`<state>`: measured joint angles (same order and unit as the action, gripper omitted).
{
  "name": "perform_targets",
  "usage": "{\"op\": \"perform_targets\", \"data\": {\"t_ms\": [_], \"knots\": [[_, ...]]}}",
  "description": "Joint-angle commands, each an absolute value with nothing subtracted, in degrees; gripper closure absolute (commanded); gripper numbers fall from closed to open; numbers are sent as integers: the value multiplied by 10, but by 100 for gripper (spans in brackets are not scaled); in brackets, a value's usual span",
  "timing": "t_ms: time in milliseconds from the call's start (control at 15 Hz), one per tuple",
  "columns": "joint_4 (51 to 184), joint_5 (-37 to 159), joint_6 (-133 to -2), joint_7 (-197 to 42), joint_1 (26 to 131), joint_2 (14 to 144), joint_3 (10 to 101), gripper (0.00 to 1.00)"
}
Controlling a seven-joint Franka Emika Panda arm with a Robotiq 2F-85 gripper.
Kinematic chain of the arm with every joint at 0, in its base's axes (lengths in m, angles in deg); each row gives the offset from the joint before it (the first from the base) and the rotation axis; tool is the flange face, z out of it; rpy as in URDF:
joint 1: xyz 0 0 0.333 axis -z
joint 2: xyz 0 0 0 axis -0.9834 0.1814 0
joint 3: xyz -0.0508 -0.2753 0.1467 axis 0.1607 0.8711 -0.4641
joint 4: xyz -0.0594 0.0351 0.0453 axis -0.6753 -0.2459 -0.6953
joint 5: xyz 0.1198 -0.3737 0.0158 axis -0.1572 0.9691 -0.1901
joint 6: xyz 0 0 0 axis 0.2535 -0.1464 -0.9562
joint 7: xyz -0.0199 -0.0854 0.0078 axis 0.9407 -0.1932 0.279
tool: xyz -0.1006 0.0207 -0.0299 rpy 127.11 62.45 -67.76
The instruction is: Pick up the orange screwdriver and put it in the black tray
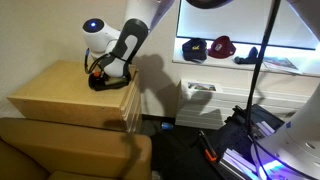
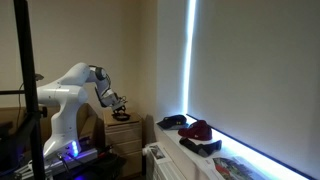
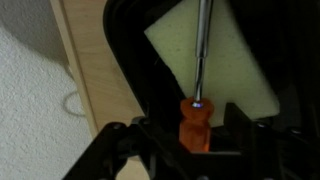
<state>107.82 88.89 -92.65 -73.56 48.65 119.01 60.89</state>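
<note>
In the wrist view my gripper (image 3: 194,135) is open above the orange screwdriver (image 3: 193,122), over its orange handle. The metal shaft points up over a pale block in the black tray (image 3: 128,75). The tray's dark rim runs diagonally at the left. In an exterior view the gripper (image 1: 100,68) is low over the black tray (image 1: 112,83) on the wooden dresser. In the other exterior view the gripper (image 2: 121,103) is just above the dresser top; the screwdriver is too small to make out there.
The wooden dresser (image 1: 60,92) has a white wall behind it and a brown couch (image 1: 70,150) in front. A dark cable loop (image 3: 70,102) lies beyond the dresser edge. A ledge holds caps (image 1: 222,46). A tripod and purple-lit equipment (image 1: 250,150) stand at the right.
</note>
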Motion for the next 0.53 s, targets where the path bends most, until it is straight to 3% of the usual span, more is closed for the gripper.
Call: {"op": "perform_targets", "data": {"t_ms": [0,467], "knots": [[1073,867,-890,-722,502,1176,584,2],[1154,707,-798,-639,623,1048,420,0]]}}
